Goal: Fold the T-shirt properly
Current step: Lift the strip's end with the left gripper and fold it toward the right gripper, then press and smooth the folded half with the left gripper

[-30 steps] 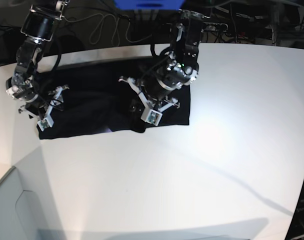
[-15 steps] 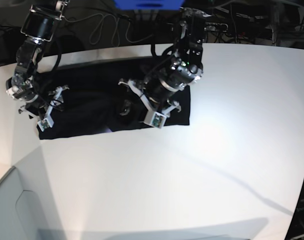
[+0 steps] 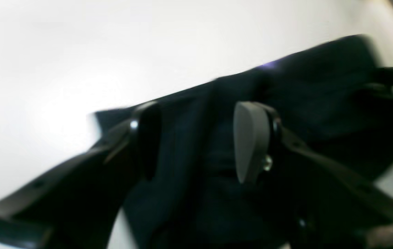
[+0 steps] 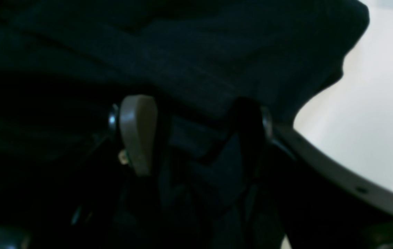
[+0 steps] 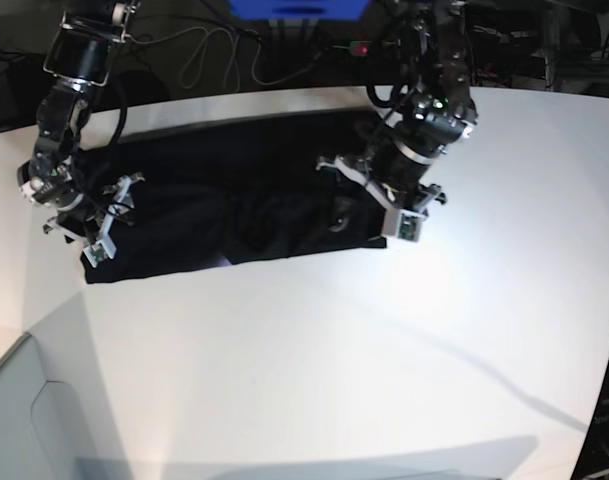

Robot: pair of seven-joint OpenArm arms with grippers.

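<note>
White table (image 5: 384,340), black T-shirt (image 5: 244,190) spread flat, cables (image 5: 209,50) behind

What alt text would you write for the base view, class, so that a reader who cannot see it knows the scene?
A black T-shirt lies spread in a long band across the far side of a white table. The right end effector is at its one end and the left end effector at the other, both open over the cloth.

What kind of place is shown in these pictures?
Probably a robotics lab: two arms work over a black T-shirt on a bare white table, with loose cables and dark equipment behind it.
</note>
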